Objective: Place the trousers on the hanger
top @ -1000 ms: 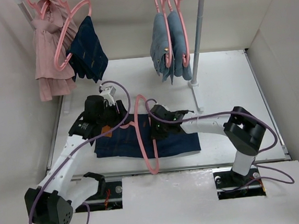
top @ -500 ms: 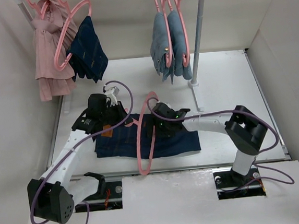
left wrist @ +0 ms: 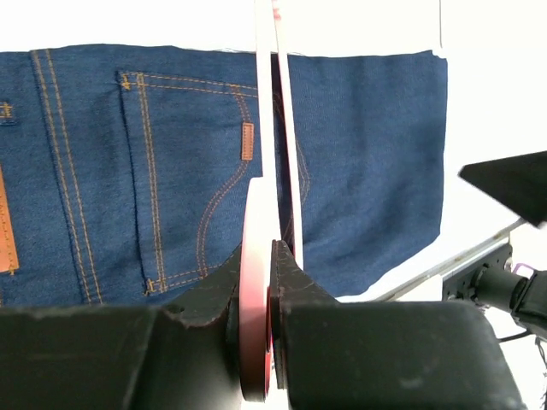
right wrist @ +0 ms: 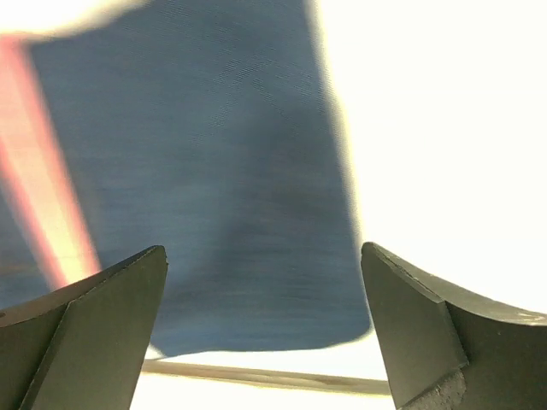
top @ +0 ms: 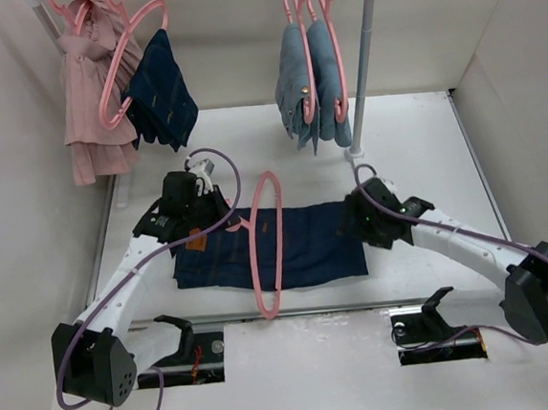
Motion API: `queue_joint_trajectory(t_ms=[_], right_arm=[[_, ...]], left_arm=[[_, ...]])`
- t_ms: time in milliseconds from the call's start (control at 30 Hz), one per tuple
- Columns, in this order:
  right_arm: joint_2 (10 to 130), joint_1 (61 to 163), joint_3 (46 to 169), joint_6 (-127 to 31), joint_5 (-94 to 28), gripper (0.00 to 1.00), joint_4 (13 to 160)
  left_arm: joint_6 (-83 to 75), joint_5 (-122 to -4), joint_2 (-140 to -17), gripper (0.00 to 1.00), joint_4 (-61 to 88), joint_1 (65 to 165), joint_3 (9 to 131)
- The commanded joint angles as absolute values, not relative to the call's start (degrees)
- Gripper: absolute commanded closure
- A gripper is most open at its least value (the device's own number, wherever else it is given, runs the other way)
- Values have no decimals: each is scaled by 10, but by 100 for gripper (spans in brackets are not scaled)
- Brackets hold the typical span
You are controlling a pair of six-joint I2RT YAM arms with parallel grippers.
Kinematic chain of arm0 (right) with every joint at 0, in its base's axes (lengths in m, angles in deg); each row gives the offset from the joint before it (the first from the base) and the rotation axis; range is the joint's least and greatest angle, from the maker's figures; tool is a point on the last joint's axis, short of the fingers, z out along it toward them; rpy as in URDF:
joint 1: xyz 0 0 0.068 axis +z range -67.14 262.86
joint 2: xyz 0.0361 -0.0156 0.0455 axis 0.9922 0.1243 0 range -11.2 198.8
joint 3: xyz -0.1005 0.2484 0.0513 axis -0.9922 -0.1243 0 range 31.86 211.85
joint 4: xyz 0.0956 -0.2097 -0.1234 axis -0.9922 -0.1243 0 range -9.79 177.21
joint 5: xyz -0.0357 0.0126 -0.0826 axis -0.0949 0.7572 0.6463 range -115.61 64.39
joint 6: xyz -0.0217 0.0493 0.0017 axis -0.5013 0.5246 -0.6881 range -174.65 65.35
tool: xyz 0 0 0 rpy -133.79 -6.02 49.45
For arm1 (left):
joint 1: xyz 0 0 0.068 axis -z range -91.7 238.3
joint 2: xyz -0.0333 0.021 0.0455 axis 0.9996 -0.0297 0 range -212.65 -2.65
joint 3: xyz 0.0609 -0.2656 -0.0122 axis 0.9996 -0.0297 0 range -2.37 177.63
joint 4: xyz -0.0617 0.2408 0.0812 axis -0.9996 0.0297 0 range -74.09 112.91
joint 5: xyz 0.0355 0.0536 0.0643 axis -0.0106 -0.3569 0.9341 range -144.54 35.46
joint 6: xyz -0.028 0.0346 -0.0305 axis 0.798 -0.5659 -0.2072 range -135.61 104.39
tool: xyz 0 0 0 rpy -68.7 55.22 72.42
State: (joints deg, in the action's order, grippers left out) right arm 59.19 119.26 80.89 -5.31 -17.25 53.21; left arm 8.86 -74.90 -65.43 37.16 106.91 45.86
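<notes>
The trousers (top: 306, 245) lie folded flat across the table, dark navy denim with a tan patch (top: 196, 240) at their left end. The pink hanger (top: 266, 239) stands on edge over their middle, its loop crossing them front to back. My left gripper (top: 224, 220) is shut on the hanger's hook end. In the left wrist view the jaws (left wrist: 261, 260) pinch the pink hanger (left wrist: 254, 290) above the trousers (left wrist: 367, 145). My right gripper (top: 360, 219) hovers open over the trousers' right end. The right wrist view shows nothing between the jaws (right wrist: 263, 249), only the trousers (right wrist: 214, 162) below.
A clothes rail at the back stands on a grey pole (top: 363, 58). On it hang light-blue jeans (top: 309, 82) on pink hangers, a dark navy garment (top: 161, 90) and a pink garment (top: 87, 101). A metal rail (top: 379, 303) runs along the table's front edge.
My left gripper closed on the hanger. My right gripper opened, left the hanger and swung right to the trousers' right end. The hanger's loop shifted slightly left.
</notes>
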Motion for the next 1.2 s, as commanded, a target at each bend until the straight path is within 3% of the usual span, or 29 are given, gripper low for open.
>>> queue_joint_trajectory(t_ms=[0, 200, 267, 300, 333, 433, 467, 500, 633, 867, 1167], right_arm=[[575, 1169, 726, -6, -202, 0, 498], [593, 1142, 694, -9, -219, 0, 556], [623, 1136, 707, -22, -236, 9, 580], [633, 1136, 716, -22, -252, 18, 585], [643, 1136, 716, -29, -260, 44, 592], [669, 1136, 716, -41, -297, 78, 635], [684, 1136, 724, -47, -308, 95, 655], [694, 1136, 732, -53, -328, 100, 663], [742, 1174, 821, -90, -336, 100, 658], [803, 1357, 999, -123, -320, 100, 702], [965, 1373, 1044, -134, -361, 100, 760]], left_arm=[[96, -731, -642, 100, 371, 1064, 449], [101, -736, -642, 100, 366, 1064, 449], [101, -742, -642, 100, 366, 1064, 444], [101, -742, -642, 100, 360, 1064, 444], [101, -742, -642, 100, 360, 1064, 444], [101, -742, -636, 100, 360, 1064, 439], [101, -742, -630, 100, 355, 1064, 439], [101, -742, -630, 100, 355, 1064, 433], [96, -737, -623, 100, 350, 1064, 428], [96, -737, -611, 100, 350, 1064, 423], [91, -732, -606, 100, 350, 1048, 428]])
